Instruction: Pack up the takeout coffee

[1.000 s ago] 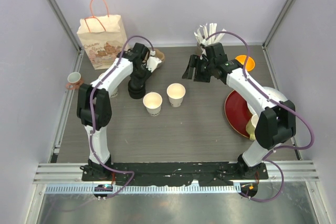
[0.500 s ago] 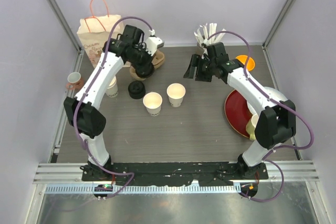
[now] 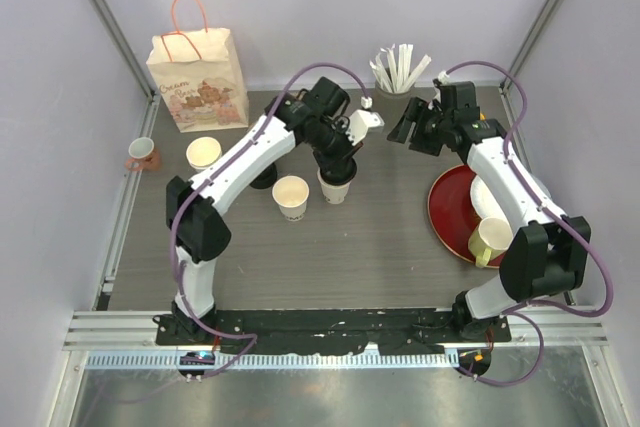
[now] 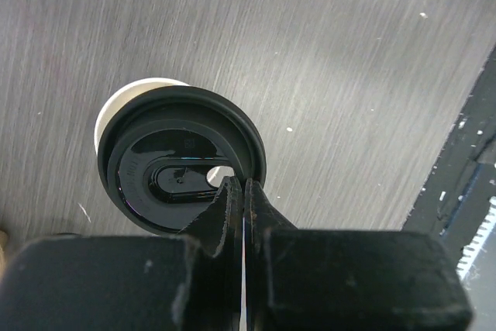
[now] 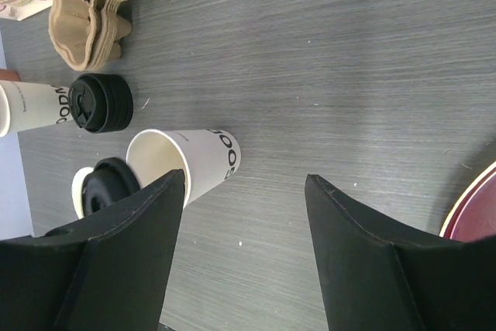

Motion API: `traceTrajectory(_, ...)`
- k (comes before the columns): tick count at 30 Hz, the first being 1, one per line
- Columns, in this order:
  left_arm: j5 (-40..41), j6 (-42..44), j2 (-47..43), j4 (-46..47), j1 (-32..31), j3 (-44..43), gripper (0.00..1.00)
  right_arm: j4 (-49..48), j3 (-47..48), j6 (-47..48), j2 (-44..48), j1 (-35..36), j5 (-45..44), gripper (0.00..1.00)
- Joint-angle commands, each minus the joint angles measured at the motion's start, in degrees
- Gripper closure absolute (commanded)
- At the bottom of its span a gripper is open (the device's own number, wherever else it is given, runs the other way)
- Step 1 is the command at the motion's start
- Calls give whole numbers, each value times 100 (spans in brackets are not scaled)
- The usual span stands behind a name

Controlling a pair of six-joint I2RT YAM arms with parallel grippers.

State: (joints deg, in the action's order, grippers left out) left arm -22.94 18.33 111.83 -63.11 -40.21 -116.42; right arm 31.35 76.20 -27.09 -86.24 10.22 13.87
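Both arms have shifted: the left gripper (image 4: 242, 188) swung from upper left to centre, pinching a black lid (image 4: 182, 153) by its rim above the takeout coffee (image 3: 337, 190), likely to cap it. The right gripper (image 5: 245, 179), spread and empty, backed to upper right, presumably for clearance.

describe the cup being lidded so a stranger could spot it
Look to the middle of the grey table. There the right cup sits under the black lid held by the left gripper; the left cup beside it is open.
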Motion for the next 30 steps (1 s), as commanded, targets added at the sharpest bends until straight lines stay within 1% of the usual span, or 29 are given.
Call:
traceTrajectory(1, 570, 22, 198, 431, -198, 23, 100, -94, -158, 90, 283, -20, 125, 31)
traceTrajectory(4, 904, 48, 348, 510, -216, -3, 100, -112, -255, 151, 379, -29, 116, 31)
traceTrajectory(8, 1107, -13, 585, 397, -251, -135, 100, -112, -378, 204, 450, -73, 99, 31)
traceTrajectory(15, 1160, -5, 700, 220, -260, -214, 100, -226, -492, 169, 459, -90, 169, 31)
traceTrajectory(19, 1046, -66, 761, 168, -268, -223, 100, -252, -510, 169, 432, -81, 195, 31)
traceTrajectory(23, 809, -207, 779, -104, -268, -504, 100, -253, -501, 187, 423, -90, 204, 31)
traceTrajectory(27, 861, -207, 770, -385, -268, -908, 100, -253, -501, 178, 415, -90, 204, 31)
traceTrajectory(30, 905, -189, 770, -447, -268, -892, 100, -270, -501, 152, 397, -90, 239, 31)
